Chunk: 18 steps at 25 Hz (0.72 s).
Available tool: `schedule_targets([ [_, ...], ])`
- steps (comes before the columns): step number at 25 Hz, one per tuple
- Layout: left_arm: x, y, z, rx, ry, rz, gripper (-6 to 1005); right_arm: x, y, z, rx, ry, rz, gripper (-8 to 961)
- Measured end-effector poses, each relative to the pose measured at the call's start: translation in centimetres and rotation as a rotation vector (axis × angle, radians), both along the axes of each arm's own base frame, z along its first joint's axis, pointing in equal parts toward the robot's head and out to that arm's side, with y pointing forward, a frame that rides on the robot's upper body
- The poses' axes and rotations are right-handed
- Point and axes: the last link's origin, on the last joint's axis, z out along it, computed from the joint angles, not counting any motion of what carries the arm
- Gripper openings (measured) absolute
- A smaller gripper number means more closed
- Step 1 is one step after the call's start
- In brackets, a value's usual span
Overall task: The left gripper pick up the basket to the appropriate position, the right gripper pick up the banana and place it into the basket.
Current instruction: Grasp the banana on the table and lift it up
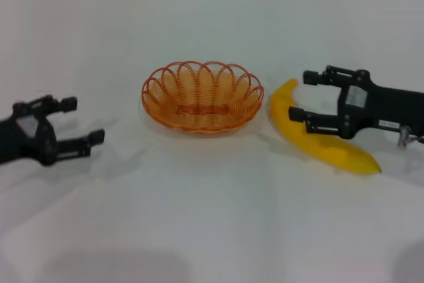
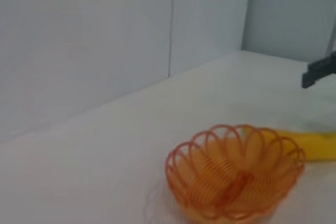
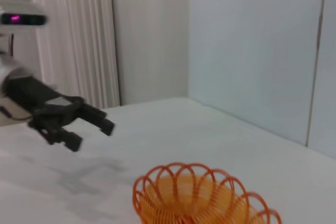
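Head view: left tool open beside the basket; right tool open, above the banana on the counter

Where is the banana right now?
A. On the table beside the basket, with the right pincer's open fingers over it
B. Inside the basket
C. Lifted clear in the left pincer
A: the banana lies on the table next to the basket, under the open right pincer.
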Motion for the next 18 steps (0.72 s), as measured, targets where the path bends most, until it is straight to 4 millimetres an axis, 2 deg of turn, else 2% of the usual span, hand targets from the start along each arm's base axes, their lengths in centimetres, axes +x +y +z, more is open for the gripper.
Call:
schedule_targets([
  [5,-1.4,-2.3,-1.6,0.087,-0.041,-0.1,893,1.7,-1.3,0.8,-0.019,-0.02,-0.043,684],
  [10,-1.8,-2.9,-2.3,0.103,-0.064,-0.099,894,2.6,-1.6,1.2,-0.089,-0.054,-0.128,682],
  [18,-1.8,-2.8,-3.0,0.1,-0.068,-0.098,893,2.0,-0.2,-0.8,-0.142,-0.159,-0.143,679],
])
